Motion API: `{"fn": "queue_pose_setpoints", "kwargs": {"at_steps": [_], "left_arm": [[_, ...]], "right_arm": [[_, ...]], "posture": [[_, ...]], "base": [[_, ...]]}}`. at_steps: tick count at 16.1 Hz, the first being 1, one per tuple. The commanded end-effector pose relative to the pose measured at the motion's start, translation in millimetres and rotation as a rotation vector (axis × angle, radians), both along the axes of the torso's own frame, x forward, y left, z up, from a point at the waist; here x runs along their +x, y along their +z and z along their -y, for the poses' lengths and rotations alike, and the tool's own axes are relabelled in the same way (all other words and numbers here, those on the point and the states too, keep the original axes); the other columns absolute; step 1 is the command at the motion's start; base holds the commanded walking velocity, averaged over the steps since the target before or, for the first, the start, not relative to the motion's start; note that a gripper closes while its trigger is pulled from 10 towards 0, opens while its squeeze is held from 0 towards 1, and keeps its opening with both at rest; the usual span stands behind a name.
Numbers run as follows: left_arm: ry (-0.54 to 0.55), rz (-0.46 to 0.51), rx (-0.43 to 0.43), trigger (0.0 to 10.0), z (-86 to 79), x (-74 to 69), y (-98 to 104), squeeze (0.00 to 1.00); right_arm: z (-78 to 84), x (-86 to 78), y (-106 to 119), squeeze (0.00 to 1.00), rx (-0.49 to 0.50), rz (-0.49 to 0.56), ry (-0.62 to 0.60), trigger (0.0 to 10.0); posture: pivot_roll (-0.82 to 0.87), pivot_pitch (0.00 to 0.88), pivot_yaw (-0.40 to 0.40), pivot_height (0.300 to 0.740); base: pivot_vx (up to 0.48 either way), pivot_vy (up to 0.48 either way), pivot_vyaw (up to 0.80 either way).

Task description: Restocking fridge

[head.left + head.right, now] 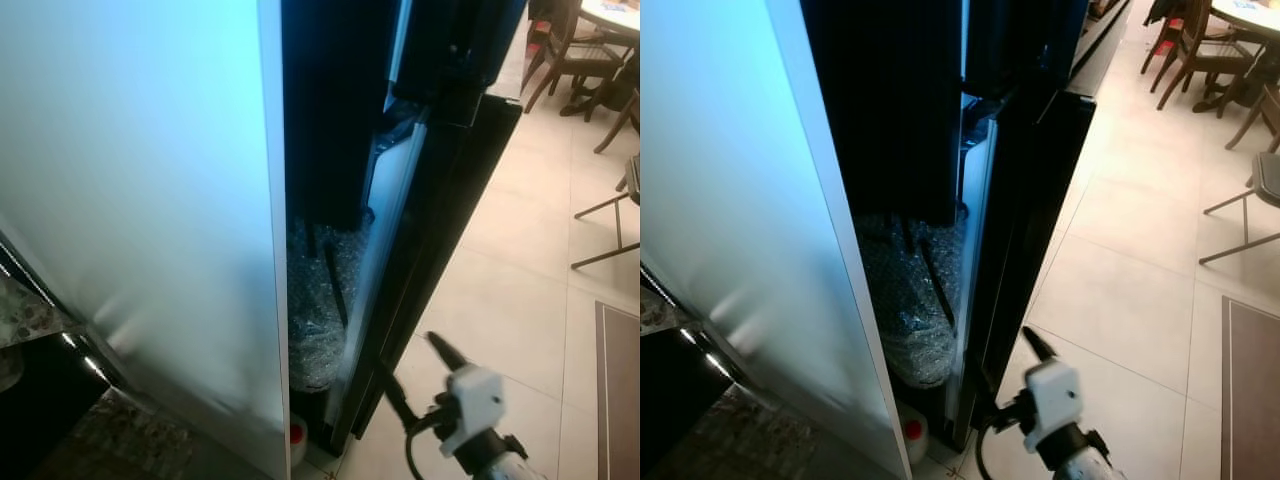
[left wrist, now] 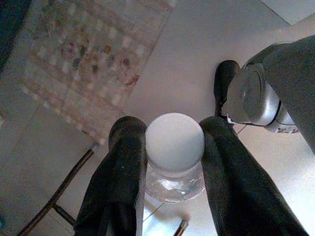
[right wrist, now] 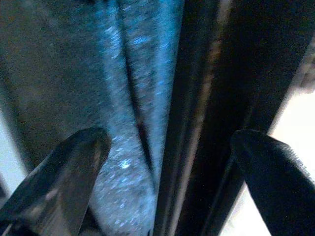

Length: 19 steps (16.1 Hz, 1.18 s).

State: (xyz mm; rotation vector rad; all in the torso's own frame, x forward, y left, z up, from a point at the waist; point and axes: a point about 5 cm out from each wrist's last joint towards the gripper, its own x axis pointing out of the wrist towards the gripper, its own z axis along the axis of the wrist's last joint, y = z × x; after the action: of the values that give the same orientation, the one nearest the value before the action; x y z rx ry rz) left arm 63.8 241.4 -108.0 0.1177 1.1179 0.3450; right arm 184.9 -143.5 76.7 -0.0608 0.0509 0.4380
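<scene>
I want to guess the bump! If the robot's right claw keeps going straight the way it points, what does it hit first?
Most likely the black fridge door's edge. The right claw is open, and the door edge sits between its fingers, with the bubble-wrapped bundle behind it. Depth is hard to judge.

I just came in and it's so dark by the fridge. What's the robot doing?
The robot is at the black fridge door, which stands ajar. Its right end effector is open, with the door's lower edge between its fingers. Its left end effector is shut on a clear bottle with a white cap. Something in bubble wrap sits in the gap beside the door.
</scene>
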Motion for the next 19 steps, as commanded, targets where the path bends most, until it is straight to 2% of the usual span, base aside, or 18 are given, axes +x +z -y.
{"fn": "queue_pose_setpoints", "kwargs": {"at_steps": [1,3,4,5,6,7,10,12,15,19], "left_arm": [[0.004,-0.010,0.003,10.0,0.3,-3.8,-0.7,0.00],[0.007,-0.010,0.004,10.0,0.1,-3.6,-0.6,0.00],[0.007,-0.012,0.006,10.0,-0.1,-3.5,-0.6,0.00],[0.008,-0.013,0.006,10.0,-0.2,-3.4,-0.6,0.00],[0.010,-0.013,0.005,10.0,-0.2,-3.4,-0.6,0.00],[0.012,-0.012,0.005,10.0,-0.2,-3.3,-0.6,0.00],[0.008,-0.013,0.006,10.0,-0.3,-2.9,-0.6,0.00],[0.008,-0.013,0.005,10.0,0.1,-2.9,-0.7,0.00],[0.007,-0.014,0.002,10.0,0.8,-3.0,-0.9,0.00],[0.003,-0.016,0.000,10.0,1.8,-3.4,-1.2,0.00]], "right_arm": [[6.9,5.9,4.7,0.00,-0.014,-0.003,-0.045,10.0],[11.1,18.2,9.4,0.00,0.004,-0.003,-0.078,10.0],[10.2,22.8,11.6,0.33,0.012,-0.006,-0.079,10.0],[8.6,26.7,10.9,1.00,0.011,-0.020,-0.089,10.0],[7.4,29.5,10.7,1.00,-0.009,-0.024,-0.100,10.0],[6.4,33.6,12.2,0.00,-0.031,-0.019,-0.119,10.0],[-10.9,42.1,15.8,0.00,0.023,-0.040,-0.035,10.0],[-14.9,44.4,17.4,0.00,0.017,-0.030,-0.024,10.0],[-15.6,51.3,21.6,0.00,0.008,-0.005,-0.076,10.0],[-21.8,51.8,23.0,0.00,0.018,-0.002,-0.090,10.0]], "posture": [[-0.01,0.000,-0.038,0.740],[0.00,0.000,-0.039,0.740],[0.00,0.000,-0.044,0.740],[0.01,0.000,-0.044,0.740],[0.01,0.000,-0.045,0.740],[0.01,0.000,-0.043,0.740],[0.01,0.000,-0.045,0.740],[0.02,0.000,-0.046,0.740],[0.02,0.000,-0.048,0.740],[0.02,0.000,-0.054,0.740]], "base": [[0.000,0.000,0.00],[0.000,0.000,0.00],[0.000,0.000,0.00],[0.000,0.000,0.00],[0.000,0.000,0.00],[0.000,0.000,0.00],[0.000,0.000,0.00],[0.000,0.000,0.00],[0.000,0.000,0.00],[0.000,0.000,0.00]]}}
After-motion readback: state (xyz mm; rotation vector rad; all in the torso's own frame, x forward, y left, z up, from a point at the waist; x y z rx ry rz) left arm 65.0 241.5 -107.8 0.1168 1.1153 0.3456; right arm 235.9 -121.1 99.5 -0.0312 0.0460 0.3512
